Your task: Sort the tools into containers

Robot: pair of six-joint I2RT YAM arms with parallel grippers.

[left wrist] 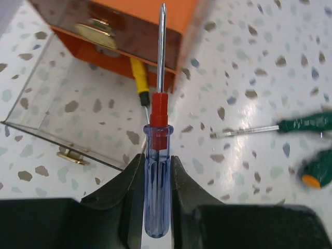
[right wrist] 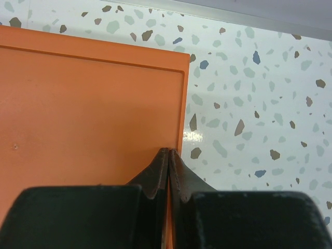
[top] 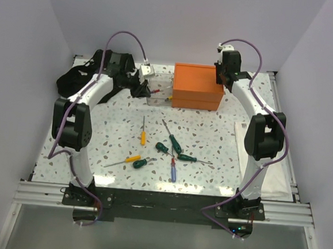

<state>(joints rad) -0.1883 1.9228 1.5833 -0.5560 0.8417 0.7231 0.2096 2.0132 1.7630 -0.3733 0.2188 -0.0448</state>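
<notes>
Speckled table [top: 212, 134] below, my left fingers [left wrist: 132, 179] clamp a translucent blue-handled screwdriver [left wrist: 160, 111] with red collar and steel shaft, by the clear plastic bin [left wrist: 57, 140] beside the orange rectangular box [top: 197, 83]; my right fingers [right wrist: 158, 176] pressed together, empty.

- orange box [top: 198, 85]: rectangular, flat-topped, upper centre of the top view.
- clear bin [top: 159, 93]: just left of the box, with a yellow-handled screwdriver [left wrist: 137, 78] inside.
- blue-handled screwdriver [left wrist: 156, 207]: red collar, shaft pointing up-frame, pinched in the left gripper [left wrist: 156, 158].
- loose screwdrivers [top: 175, 142]: seven with green, yellow or blue handles, scattered mid-frame.
</notes>
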